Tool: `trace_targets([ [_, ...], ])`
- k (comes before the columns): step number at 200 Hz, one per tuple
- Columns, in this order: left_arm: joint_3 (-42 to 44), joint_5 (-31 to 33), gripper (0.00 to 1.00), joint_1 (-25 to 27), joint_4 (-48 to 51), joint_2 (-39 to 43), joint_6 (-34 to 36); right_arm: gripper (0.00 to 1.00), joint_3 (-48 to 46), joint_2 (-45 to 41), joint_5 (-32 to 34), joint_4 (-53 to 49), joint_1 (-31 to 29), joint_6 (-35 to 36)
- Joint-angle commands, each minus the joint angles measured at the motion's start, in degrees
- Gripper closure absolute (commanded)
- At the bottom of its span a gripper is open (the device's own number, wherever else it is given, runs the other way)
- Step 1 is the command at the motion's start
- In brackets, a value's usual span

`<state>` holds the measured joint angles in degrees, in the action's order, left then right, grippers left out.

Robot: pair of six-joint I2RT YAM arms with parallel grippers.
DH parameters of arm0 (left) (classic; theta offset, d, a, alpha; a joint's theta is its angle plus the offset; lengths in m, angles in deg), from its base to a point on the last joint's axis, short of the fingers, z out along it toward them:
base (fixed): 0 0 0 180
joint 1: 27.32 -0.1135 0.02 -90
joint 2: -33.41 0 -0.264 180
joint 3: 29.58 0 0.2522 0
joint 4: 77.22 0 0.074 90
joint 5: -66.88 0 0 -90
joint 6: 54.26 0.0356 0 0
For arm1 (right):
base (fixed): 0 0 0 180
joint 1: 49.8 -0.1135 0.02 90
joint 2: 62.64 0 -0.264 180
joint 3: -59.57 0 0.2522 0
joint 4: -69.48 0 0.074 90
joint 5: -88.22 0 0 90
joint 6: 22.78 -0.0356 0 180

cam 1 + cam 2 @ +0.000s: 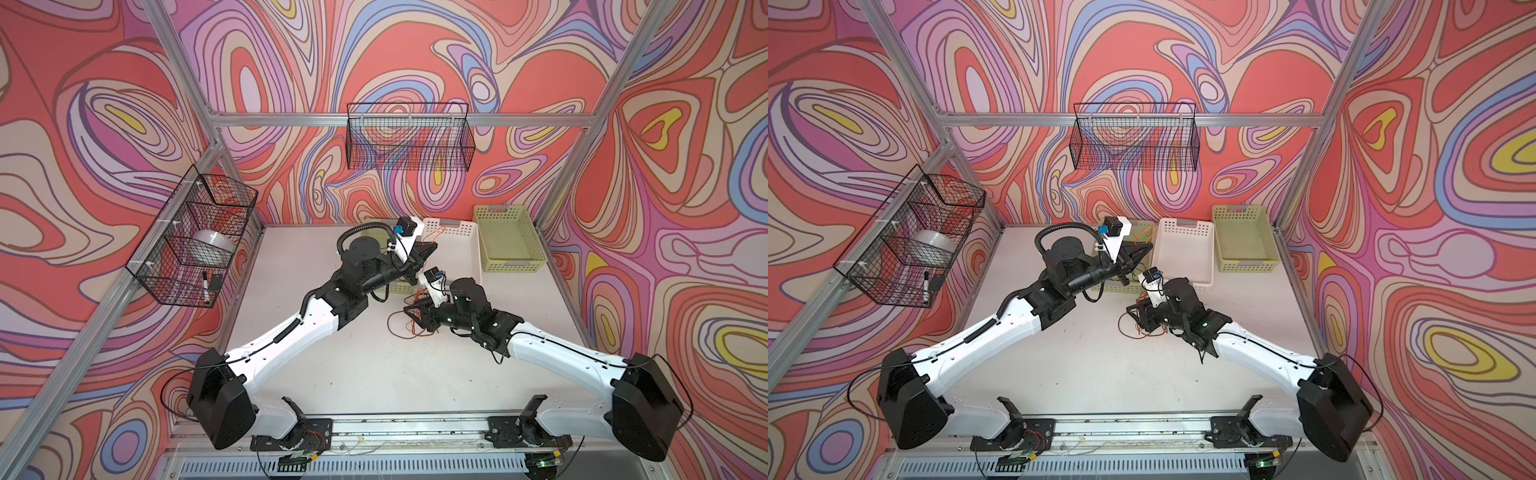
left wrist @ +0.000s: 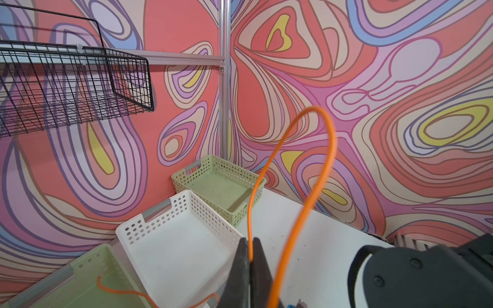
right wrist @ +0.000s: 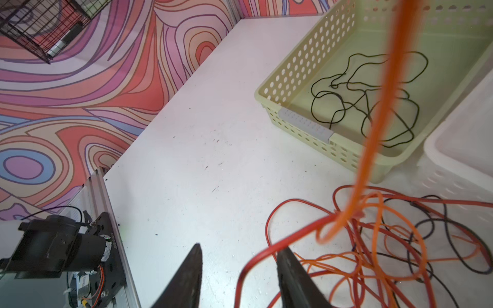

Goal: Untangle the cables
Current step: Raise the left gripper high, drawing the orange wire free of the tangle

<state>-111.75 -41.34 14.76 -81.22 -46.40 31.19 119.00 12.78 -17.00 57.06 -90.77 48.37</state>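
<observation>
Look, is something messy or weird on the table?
Yes. A knotted heap of orange, red and dark cables sprawls on the table beside the white basket. One orange cable rises out of it, pinched in the shut left gripper.

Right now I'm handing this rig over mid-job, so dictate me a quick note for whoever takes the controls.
Left gripper: shut on the orange cable, held up off the table.
Right gripper: open over the tangle on the table, a red cable running between its jaws.
Done: black cable lies in the green basket.
Left: separate the tangle's orange, red and dark cables.
</observation>
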Motion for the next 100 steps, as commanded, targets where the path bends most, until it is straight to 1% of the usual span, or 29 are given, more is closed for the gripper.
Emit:
trace_targets([
  [1, 0.5, 1.3, 1.0, 0.6, -0.5, 2.1, -0.3, 0.66, 1.3, 2.7, 1.9, 2.4, -0.5, -4.0],
  [20, -0.3, 2.5, 1.0, 0.7, 0.7, 2.7, 0.4, 0.9, -0.7, 3.1, 1.7, 5.8, -0.5, -6.1],
  [32, -1.5, 3.2, 1.0, 0.7, 2.3, 3.2, 1.6, 1.0, -3.0, 3.0, 1.5, 8.3, -0.5, -7.0],
  [52, -4.8, 4.0, 1.0, 0.6, 6.3, 3.7, 4.4, 1.0, -6.6, 3.2, 1.4, 10.6, -0.4, -8.3],
  [79, -10.6, 3.9, 1.0, 0.5, 12.4, 3.6, 8.4, 1.0, -9.2, 4.5, 1.7, 10.2, -0.3, -7.8],
  [100, -15.2, 3.0, 1.0, -1.0, 16.4, 3.4, 10.2, 1.0, -11.9, 5.8, 1.4, 12.0, 0.2, -9.4],
])
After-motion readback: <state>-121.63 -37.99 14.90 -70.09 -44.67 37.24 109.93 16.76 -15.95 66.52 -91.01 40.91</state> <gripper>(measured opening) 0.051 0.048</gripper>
